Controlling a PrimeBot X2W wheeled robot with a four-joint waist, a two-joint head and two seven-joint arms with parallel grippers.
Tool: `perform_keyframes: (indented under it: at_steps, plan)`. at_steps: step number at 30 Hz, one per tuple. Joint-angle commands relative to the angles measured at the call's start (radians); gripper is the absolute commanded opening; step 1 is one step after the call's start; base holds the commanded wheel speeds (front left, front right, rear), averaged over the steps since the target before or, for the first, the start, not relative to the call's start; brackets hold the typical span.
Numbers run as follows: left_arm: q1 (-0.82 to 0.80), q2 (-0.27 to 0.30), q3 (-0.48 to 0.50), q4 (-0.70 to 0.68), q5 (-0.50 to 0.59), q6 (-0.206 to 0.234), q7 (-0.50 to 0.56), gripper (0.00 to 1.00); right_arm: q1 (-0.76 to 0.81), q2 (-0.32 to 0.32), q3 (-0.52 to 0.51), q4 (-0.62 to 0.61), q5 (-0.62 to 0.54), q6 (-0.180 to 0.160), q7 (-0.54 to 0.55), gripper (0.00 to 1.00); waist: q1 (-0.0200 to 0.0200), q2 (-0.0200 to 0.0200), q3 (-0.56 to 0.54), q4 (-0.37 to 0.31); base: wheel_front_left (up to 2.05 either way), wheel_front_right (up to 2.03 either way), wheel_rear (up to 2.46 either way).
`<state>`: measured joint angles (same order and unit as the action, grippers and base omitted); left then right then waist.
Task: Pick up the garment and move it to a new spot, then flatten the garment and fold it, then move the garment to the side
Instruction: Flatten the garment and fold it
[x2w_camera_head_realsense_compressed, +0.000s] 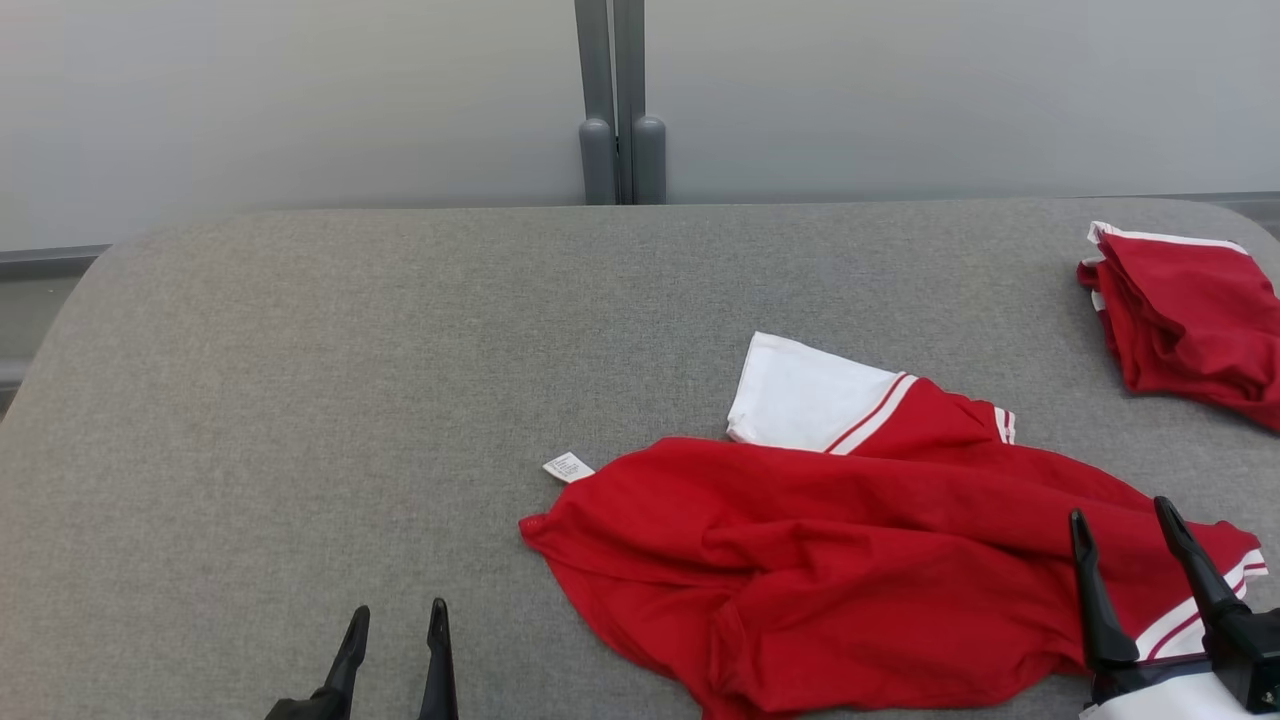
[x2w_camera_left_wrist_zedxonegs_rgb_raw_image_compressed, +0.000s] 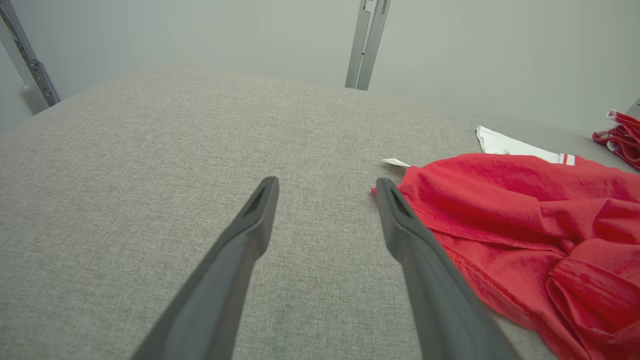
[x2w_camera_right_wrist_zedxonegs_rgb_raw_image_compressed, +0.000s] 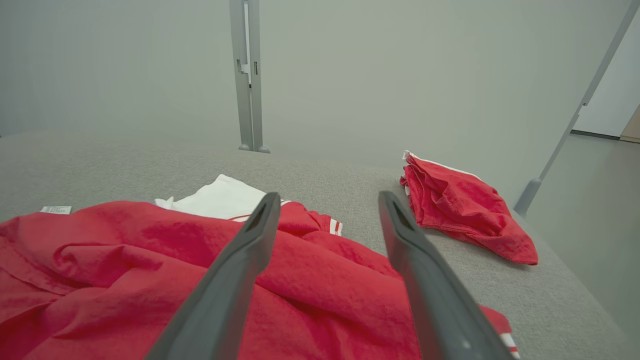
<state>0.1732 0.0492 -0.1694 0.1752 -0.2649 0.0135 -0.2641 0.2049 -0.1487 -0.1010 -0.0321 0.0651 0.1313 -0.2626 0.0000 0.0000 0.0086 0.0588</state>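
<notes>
The red garment (x2w_camera_head_realsense_compressed: 850, 560) lies crumpled right of centre on the grey table (x2w_camera_head_realsense_compressed: 300, 400), long axis left to right, its white panel pointing toward the far edge. My right wrist camera gives the folded red pile (x2w_camera_right_wrist_zedxonegs_rgb_raw_image_compressed: 460, 210) whole; the head camera crops it. The tag (x2w_camera_head_realsense_compressed: 568, 467) carries print, I think, too small to read. My left gripper (x2w_camera_head_realsense_compressed: 399, 607) and right gripper (x2w_camera_head_realsense_compressed: 1121, 509) gape wide, both empty.

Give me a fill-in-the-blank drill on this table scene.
The crumpled garment on the grey table is mostly ___.
The small label beside its edge is ___.
The left claw and the right claw both stand ___.
The second, bundled garment lies toward the table's far ___ side.
Missing: red; white; open; right.
</notes>
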Motion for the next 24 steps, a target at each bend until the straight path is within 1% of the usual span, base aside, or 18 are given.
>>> perform_keyframes:
  at_steps: [1, 7, 13, 15, 17, 20, 22, 24]
  plan:
    - [0.003, 0.003, 0.0, 0.002, -0.001, -0.002, 0.0, 1.0, 0.003, 0.003, 0.002, 0.003, -0.001, -0.001, -0.003, 1.0, 0.0, 0.0, 0.0, 0.0, 0.0, 0.0, 0.0]
    - [0.0, 0.003, -0.004, 0.004, 0.003, -0.005, 0.0, 1.0, -0.023, -0.009, 0.008, -0.01, 0.0, -0.001, -0.003, 1.0, 0.0, 0.0, 0.002, 0.0, 0.0, 0.0, 0.0]
    - [-0.104, 0.003, -0.043, 0.048, 0.011, -0.044, 0.0, 1.0, -0.055, -0.02, -0.001, -0.048, 0.002, -0.001, -0.003, 1.0, 0.0, 0.0, 0.041, -0.006, 0.0, 0.0, 0.0]
    - [-0.158, 0.003, -0.072, 0.098, 0.004, -0.063, 0.0, 1.0, -0.072, -0.026, 0.002, -0.059, 0.003, -0.001, -0.003, 1.0, 0.0, 0.0, 0.062, -0.014, 0.0, 0.0, 0.0]
    - [-0.222, 0.003, -0.116, 0.183, 0.008, -0.084, 0.0, 1.0, -0.087, -0.034, 0.01, -0.072, 0.003, -0.001, -0.003, 1.0, 0.0, 0.0, 0.084, -0.028, 0.0, 0.0, 0.0]
    - [-0.319, 0.003, -0.189, 0.328, -0.029, -0.115, 0.033, 1.0, -0.099, -0.043, 0.017, -0.078, 0.002, -0.001, -0.003, 1.0, 0.0, 0.0, 0.107, -0.053, 0.0, 0.0, 0.0]
    - [-0.375, 0.004, -0.21, 0.409, -0.038, -0.122, 0.053, 1.0, -0.108, -0.042, 0.021, -0.08, 0.006, -0.001, -0.003, 1.0, 0.0, 0.0, 0.122, -0.073, 0.0, 0.0, 0.0]
    - [-0.417, 0.004, -0.21, 0.477, -0.051, -0.123, 0.063, 1.0, -0.112, -0.037, 0.024, -0.084, 0.008, -0.001, -0.003, 1.0, 0.0, 0.0, 0.134, -0.092, 0.0, 0.0, 0.0]
